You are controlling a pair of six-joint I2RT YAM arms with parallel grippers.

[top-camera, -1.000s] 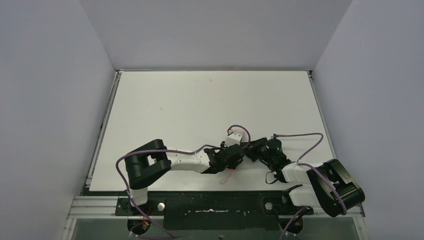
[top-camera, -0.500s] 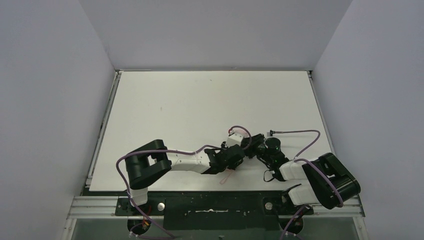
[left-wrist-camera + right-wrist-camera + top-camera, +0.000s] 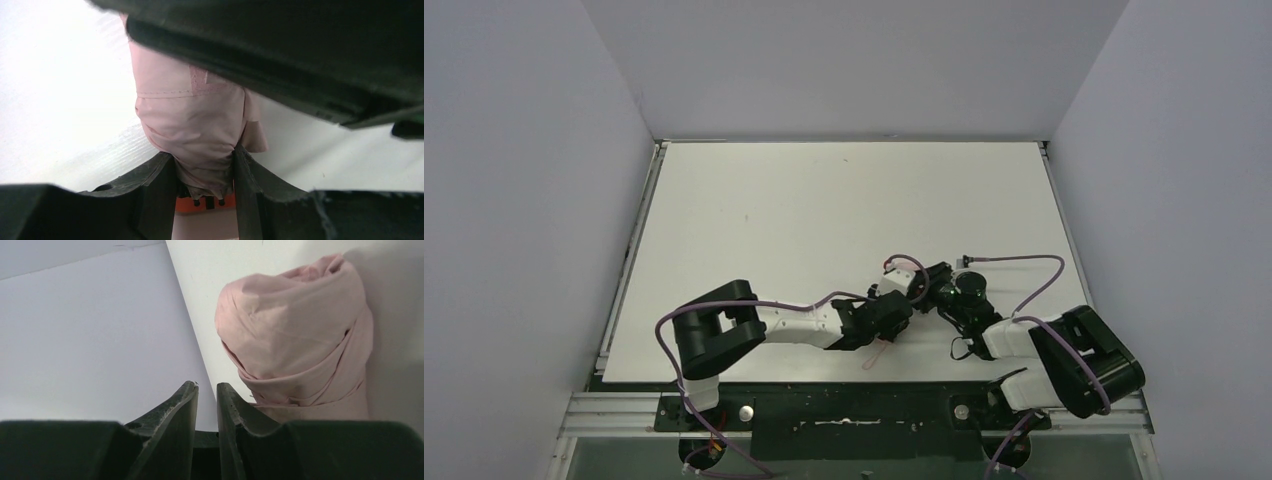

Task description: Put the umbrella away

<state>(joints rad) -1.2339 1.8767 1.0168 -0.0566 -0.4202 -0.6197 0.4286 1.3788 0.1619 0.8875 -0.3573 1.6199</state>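
Nearest me, the pink strap (image 3: 879,356) lies in a loose loop on the desk (image 3: 754,210), close to its near edge and just below the left wrist. A little farther in, the left claw (image 3: 204,159) is clamped on the umbrella (image 3: 192,110). The pale pink bundle is pinched between its jaws at one end and reaches out ahead of them over the white surface. That grip has not shifted in the last second.

The change is on the right. The right claw (image 3: 206,388) has risen a little and still crowds the left one. Its jaws were pressed together a second ago and have now begun to part. They stand a narrow slit apart with nothing in it. The wrapped fabric sits just beside them, off to one side, not between them.

I take it the right claw has finished one pinch or is readying a fresh one. On that reading the umbrella is gathered up but not yet put away. From above, the two arms hide most of the bundle; only the strap and a sliver of the far end show.
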